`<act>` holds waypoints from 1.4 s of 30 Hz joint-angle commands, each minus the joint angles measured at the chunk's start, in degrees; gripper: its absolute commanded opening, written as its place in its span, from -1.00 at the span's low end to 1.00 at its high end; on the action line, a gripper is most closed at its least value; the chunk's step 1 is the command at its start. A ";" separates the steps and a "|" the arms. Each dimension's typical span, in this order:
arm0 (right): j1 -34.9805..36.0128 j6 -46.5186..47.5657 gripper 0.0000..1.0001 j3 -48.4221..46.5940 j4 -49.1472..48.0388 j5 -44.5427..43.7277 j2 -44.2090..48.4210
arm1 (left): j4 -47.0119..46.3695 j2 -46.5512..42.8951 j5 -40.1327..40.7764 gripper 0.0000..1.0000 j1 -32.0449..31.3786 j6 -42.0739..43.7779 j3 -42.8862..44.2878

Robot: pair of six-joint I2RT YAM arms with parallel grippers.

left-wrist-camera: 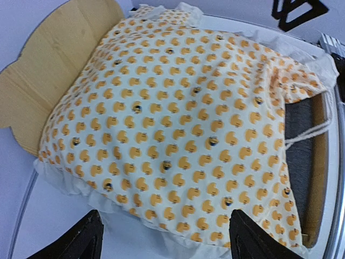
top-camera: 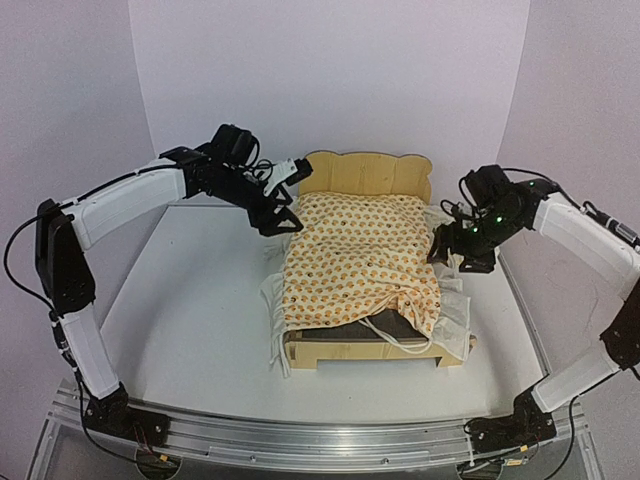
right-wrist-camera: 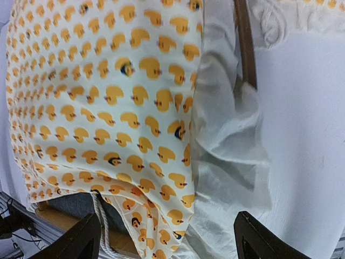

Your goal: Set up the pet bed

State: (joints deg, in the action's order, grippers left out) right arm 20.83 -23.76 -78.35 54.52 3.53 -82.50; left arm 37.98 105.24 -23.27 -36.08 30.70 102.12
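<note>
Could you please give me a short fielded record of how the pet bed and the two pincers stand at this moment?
pet bed: wooden frame on the table, headboard at the far end
cushion: duck-patterned, lying on the frame, bunched at the foot end
base: dark grey fabric, exposed at the foot end
left pincer: open, by the cushion's head corner, holding nothing
right pincer: open, at the cushion's opposite side, holding nothing
</note>
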 commanded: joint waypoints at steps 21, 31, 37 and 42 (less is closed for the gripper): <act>-0.56 0.58 -1.00 -1.45 14.09 -3.52 -1.00 | 9.69 -7.04 -4.35 0.60 -8.31 5.71 -16.16; -4.49 5.90 -0.76 -3.48 17.61 -2.49 -2.66 | 12.28 -7.67 -6.82 0.58 -8.29 6.33 -18.23; -4.46 4.10 0.18 -9.85 17.44 -4.95 -4.77 | 14.32 -10.41 -7.21 0.57 -8.30 3.90 -21.03; 6.10 1.78 0.50 -13.81 10.60 -5.89 -3.00 | 9.45 -19.76 -7.62 0.52 -8.16 -0.06 -33.05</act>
State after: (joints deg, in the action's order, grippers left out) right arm 18.24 -20.39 -88.00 70.99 -1.67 -87.91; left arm 49.82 94.39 -29.18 -44.44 34.20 76.51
